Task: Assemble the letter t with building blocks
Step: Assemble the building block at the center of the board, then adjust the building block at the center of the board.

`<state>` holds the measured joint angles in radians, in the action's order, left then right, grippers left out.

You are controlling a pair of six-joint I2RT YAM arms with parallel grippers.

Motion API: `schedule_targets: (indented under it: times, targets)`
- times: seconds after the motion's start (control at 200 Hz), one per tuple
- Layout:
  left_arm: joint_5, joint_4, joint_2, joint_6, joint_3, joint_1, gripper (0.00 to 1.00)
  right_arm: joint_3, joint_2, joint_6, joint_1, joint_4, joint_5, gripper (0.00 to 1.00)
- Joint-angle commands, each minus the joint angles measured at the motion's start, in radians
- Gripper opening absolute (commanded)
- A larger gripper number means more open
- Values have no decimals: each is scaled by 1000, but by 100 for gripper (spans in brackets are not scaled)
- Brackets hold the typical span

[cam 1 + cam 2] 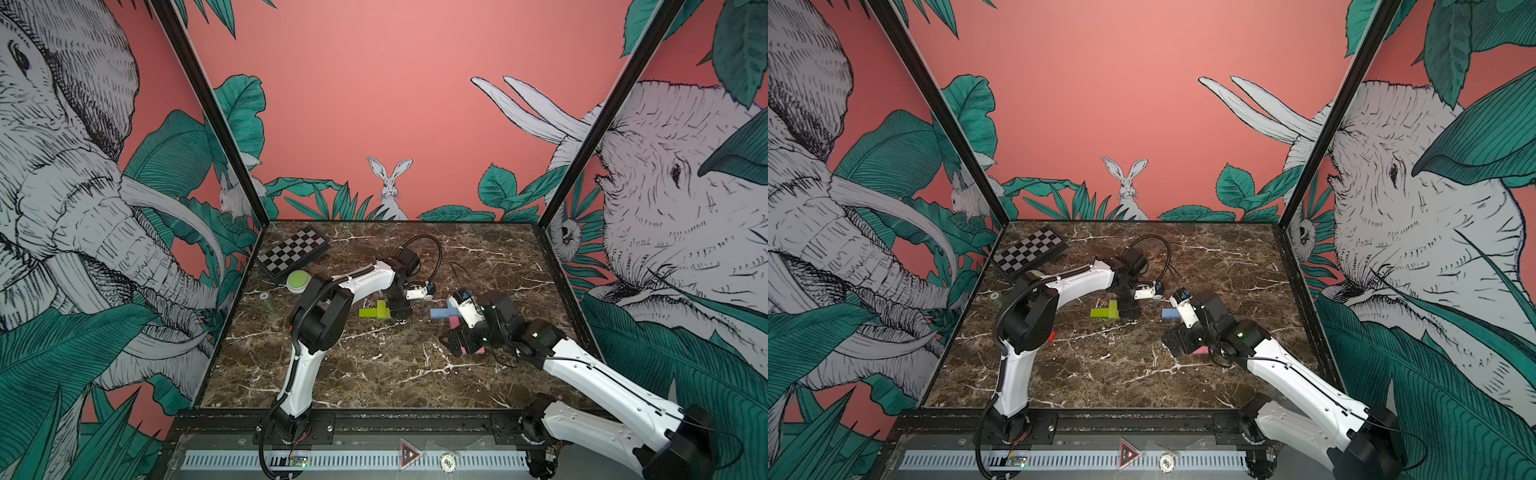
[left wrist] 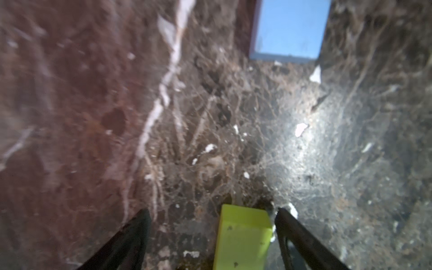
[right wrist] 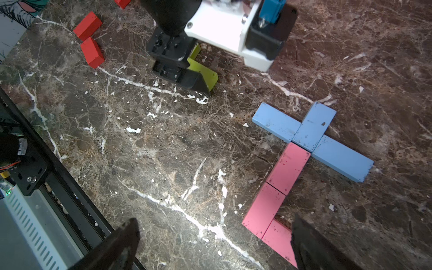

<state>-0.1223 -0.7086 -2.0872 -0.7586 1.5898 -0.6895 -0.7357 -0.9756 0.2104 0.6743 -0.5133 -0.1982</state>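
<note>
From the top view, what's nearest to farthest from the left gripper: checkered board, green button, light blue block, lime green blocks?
From the left gripper:
1. Lime green blocks, right beside it.
2. Light blue block, on its other side.
3. Green button, towards the left wall.
4. Checkered board, back left corner.

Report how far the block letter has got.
Looks done: a t with light blue blocks as crossbar and pink blocks as stem. In hand: the left gripper, jaws open, straddles a lime block of a part-built lime shape. The right gripper hangs open by the pink foot. Left: three red blocks lie loose.
</note>
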Motion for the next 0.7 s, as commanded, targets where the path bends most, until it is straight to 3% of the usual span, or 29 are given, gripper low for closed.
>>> schedule_targets:
  times: [0.0, 0.145, 0.43, 0.695]
  targets:
    - [-31, 89, 135, 54, -13, 30, 90, 14, 24, 8, -1, 17, 5, 98]
    - [-27, 139, 197, 119, -10, 58, 97, 16, 44, 11, -2, 25, -2, 99]
    - [-14, 175, 319, 212, -30, 89, 97, 30, 99, 19, -1, 51, -12, 99]
    - [-19, 132, 344, 184, -94, 82, 95, 27, 100, 15, -1, 40, -10, 99]
